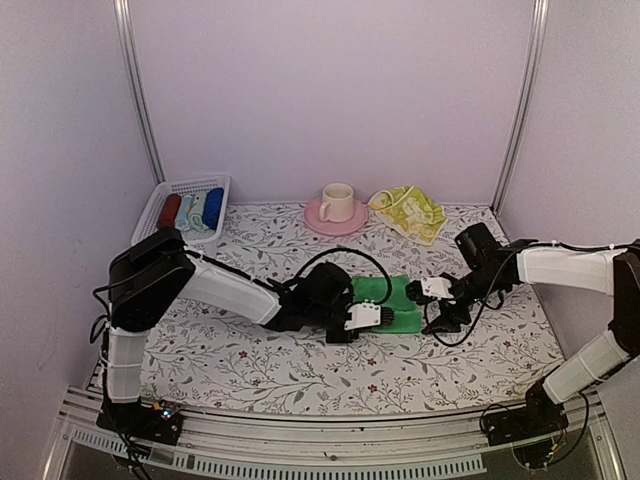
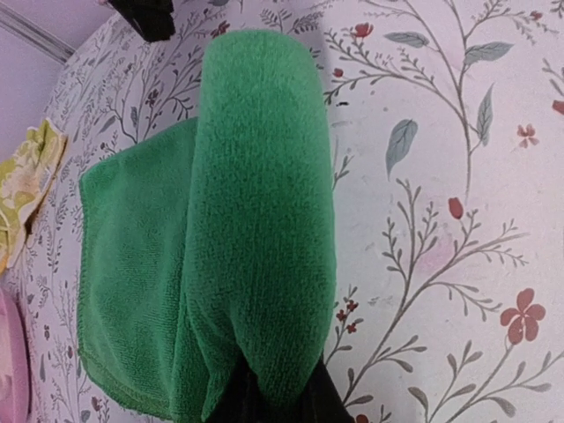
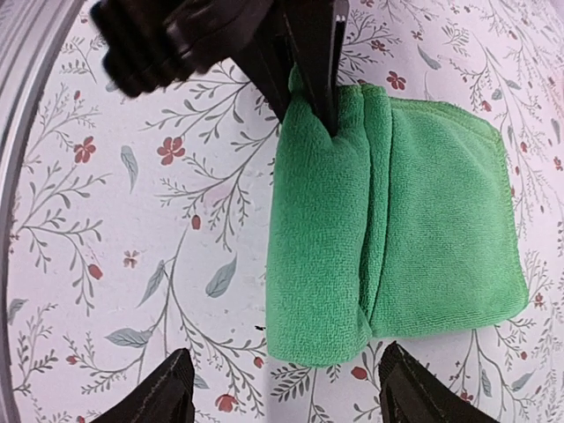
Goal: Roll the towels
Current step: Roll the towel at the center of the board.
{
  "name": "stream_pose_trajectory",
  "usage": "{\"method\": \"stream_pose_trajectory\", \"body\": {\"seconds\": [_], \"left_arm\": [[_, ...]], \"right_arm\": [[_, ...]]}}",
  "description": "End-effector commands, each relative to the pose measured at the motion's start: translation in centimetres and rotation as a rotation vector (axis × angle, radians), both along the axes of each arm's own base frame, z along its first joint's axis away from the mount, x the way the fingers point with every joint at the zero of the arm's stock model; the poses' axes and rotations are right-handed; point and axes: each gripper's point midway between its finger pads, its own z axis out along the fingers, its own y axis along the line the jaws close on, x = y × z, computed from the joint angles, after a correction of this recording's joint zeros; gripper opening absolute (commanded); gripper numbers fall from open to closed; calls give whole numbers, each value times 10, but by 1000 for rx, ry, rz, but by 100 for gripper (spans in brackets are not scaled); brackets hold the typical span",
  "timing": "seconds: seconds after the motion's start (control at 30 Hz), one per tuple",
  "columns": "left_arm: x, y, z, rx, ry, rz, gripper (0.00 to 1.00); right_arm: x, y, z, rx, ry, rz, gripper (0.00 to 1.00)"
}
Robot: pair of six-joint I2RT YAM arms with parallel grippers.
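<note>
The bright green towel lies mid-table with its near edge folded over into a thick roll. My left gripper is shut on one end of that rolled edge; in the top view it sits at the towel's front left corner. My right gripper is open, its two fingertips spread just short of the roll's other end and touching nothing. From above, the right gripper is beside the towel's right edge. The pale yellow towel lies crumpled at the back.
A white basket at the back left holds dark red, pale blue and deep blue cloth rolls. A cream cup stands on a pink saucer at the back centre. Walls close in on three sides.
</note>
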Motion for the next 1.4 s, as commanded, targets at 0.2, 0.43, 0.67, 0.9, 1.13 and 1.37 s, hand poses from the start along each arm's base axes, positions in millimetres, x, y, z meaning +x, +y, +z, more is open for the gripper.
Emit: {"method": "stream_pose_trajectory", "body": {"seconds": [0.2, 0.43, 0.67, 0.9, 1.13, 1.37], "left_arm": [[-8, 10, -8, 42, 327, 27, 11], [0, 13, -11, 38, 412, 43, 13], [8, 16, -21, 50, 466, 79, 13], [11, 17, -20, 29, 511, 81, 14], [11, 18, -23, 28, 545, 78, 15], [14, 19, -24, 24, 578, 77, 17]], "right_arm": [[12, 38, 2, 32, -416, 85, 76], [26, 50, -6, 0, -502, 24, 72], [-1, 54, -20, -4, -464, 128, 66], [-6, 55, -19, 5, -458, 152, 61], [10, 54, -28, -38, -468, 85, 54], [14, 50, -42, -86, -451, 73, 48]]}}
